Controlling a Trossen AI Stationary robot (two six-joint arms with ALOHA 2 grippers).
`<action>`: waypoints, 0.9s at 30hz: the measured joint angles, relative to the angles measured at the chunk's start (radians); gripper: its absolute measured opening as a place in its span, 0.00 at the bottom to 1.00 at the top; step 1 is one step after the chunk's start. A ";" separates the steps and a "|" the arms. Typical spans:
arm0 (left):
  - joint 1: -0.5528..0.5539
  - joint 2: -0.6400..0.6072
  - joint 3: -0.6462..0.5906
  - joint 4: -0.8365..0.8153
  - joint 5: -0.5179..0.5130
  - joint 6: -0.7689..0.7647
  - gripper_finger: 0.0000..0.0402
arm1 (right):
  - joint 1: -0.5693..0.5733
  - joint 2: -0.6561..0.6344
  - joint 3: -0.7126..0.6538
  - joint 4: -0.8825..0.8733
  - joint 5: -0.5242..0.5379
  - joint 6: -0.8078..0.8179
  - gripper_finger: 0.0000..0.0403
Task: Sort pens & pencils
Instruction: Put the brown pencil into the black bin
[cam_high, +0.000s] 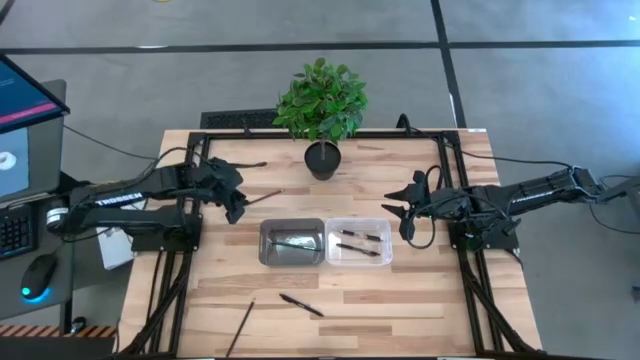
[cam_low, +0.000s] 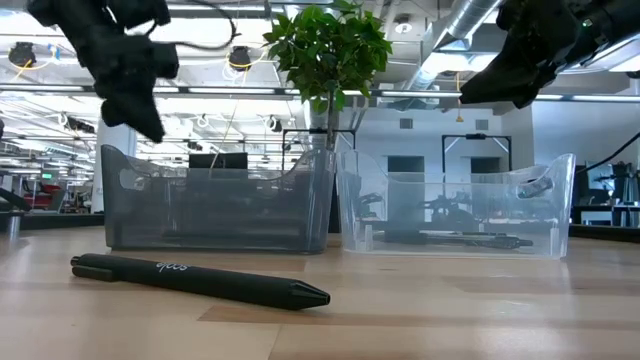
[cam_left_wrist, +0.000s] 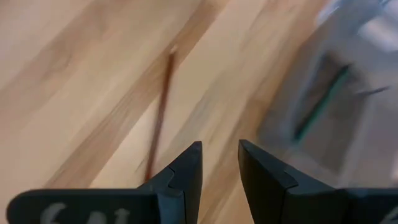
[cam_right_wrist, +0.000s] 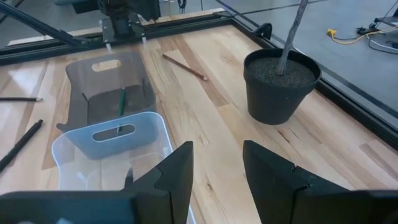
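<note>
High view layout: wooden bench (cam_high: 420, 300) with a dark frame round it; two bins stand side by side at its middle.
Grey bin (cam_high: 292, 242): left of the pair, holds one thin stick; from the right wrist view that stick looks green.
Clear bin (cam_high: 359, 241): right of the pair, touching the grey bin, holds two pens (cam_high: 362, 243) lying across it.
Loose pen (cam_high: 301, 305): on the bench at the near edge, in front of the bins, well apart from both arms.
Near pencil (cam_high: 241, 327): left of the loose pen, slanting toward the near edge.
Far pencil (cam_high: 263, 197): on bare wood just right of the left gripper, between it and the plant pot.
Left gripper (cam_high: 236, 207): above the bench left of the grey bin, fingers slightly parted, grasping nothing; the far pencil lies on the wood beyond its tips.
Right gripper (cam_high: 396, 213): above the bench right of the clear bin, fingers parted, grasping nothing.
Plant pot (cam_high: 323, 159): black, with a leafy plant, at the far middle of the bench, behind the bins and between the two arms.
Open room: bare wood along the near edge on the right and between each arm and the bins.
Off the bench: a monitor (cam_high: 22, 120) and a mouse (cam_high: 38, 276) on the left.
</note>
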 joint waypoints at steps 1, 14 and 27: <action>0.002 0.011 0.000 -0.019 -0.013 -0.008 0.23 | 0.000 0.000 0.000 0.000 0.000 0.000 0.41; 0.016 0.085 0.000 -0.085 0.076 -0.048 0.23 | -0.055 0.000 0.000 0.000 0.000 -0.001 0.41; 0.016 0.085 0.000 -0.083 -0.023 -0.090 0.23 | -0.103 0.000 0.000 0.000 -0.001 0.000 0.41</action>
